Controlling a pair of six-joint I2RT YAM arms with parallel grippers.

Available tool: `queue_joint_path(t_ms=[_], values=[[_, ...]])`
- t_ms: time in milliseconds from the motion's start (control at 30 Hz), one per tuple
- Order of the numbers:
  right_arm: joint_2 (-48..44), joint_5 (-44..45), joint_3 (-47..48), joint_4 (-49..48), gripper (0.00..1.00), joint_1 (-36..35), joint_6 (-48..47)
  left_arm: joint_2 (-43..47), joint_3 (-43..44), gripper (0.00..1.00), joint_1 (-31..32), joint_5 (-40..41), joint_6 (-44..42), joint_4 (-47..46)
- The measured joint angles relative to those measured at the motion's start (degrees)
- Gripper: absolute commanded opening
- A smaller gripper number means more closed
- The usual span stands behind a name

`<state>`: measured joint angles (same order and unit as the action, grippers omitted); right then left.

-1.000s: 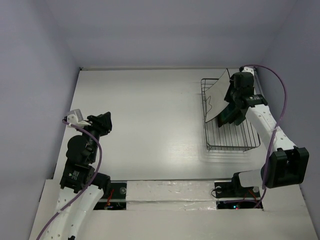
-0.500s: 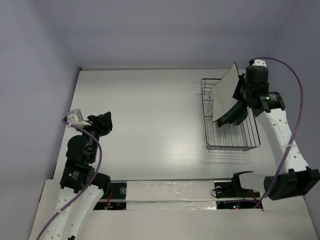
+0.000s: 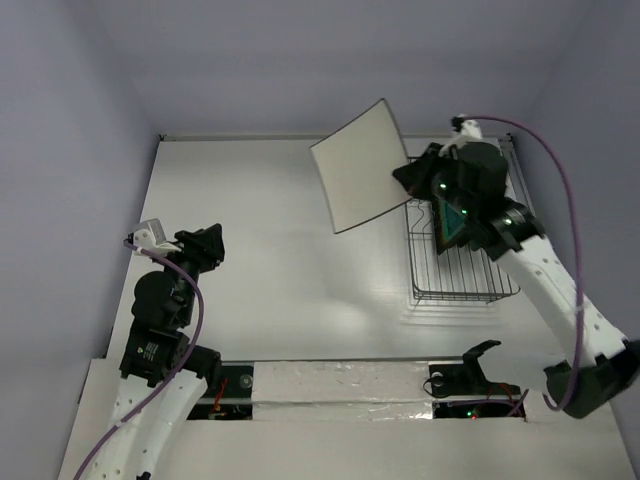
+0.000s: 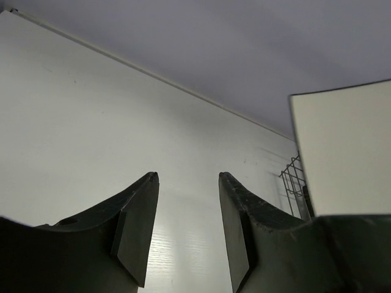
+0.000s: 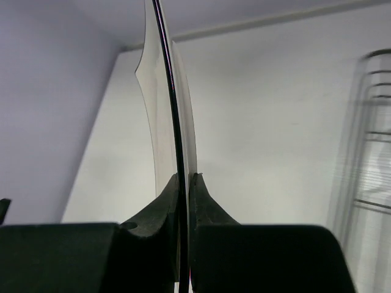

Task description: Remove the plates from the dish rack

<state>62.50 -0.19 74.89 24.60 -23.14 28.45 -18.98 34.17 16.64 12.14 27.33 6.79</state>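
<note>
My right gripper point(image 3: 405, 182) is shut on the edge of a square plate point(image 3: 362, 166) and holds it tilted in the air, up and left of the dish rack point(image 3: 465, 272). The plate's pale face shows from above. In the right wrist view the plate point(image 5: 174, 104) stands edge-on between my fingertips point(image 5: 183, 176), with a thin dark rim line. The plate also shows in the left wrist view point(image 4: 342, 146). I see other, dark green plates in the wire rack. My left gripper point(image 3: 208, 243) is open and empty at the table's left side, its jaws apart in the left wrist view point(image 4: 188, 176).
The rack stands at the table's right side by the right wall and shows blurred in the right wrist view point(image 5: 366, 152). Purple walls close the table on three sides. A purple cable point(image 3: 575, 190) loops off the right arm.
My right gripper has lifted the plate out of the rack and swung it up and to the left, over the table. The left arm has not moved.
</note>
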Motion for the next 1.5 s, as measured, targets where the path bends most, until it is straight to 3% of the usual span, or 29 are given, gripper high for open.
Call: queue_joint_path(t_ms=[167,400,667,867,900,933,1133,1333,1500], values=[[14.21,-1.25,-0.76,-12.2,0.0,-8.92,7.34,0.04,0.0,0.41,0.0,0.0,0.0,0.2],[34.86,5.35,0.83,-25.68,0.0,-18.62,18.91,0.04,0.0,0.41,0.0,0.0,0.0,0.37],[56.26,7.32,11.41,-31.87,0.0,-20.46,30.25,0.13,0.0,0.41,0.0,0.0,0.0,0.37],[63.28,7.76,16.65,-33.14,0.0,-20.33,35.36,0.28,0.0,0.42,-0.02,0.0,0.02,0.35],[63.56,7.76,16.9,-33.14,0.03,-20.37,35.78,0.37,0.0,0.42,-0.02,0.0,0.0,0.35],[63.69,7.76,16.98,-33.14,0.14,-20.46,36.13,0.48,0.0,0.42,-0.02,0.0,0.0,0.35],[64.26,6.45,16.96,-34.8,0.56,-20.46,39.01,0.81,0.0,0.42,-0.02,0.02,0.0,0.33],[64.35,3.58,14.62,-36.17,0.77,-20.52,39.1,0.83,0.0,0.42,-0.02,0.02,0.02,0.33],[64.35,3.19,11.98,-35.39,0.84,-20.7,37.73,0.83,0.0,0.42,-0.02,0.0,0.02,0.33]])
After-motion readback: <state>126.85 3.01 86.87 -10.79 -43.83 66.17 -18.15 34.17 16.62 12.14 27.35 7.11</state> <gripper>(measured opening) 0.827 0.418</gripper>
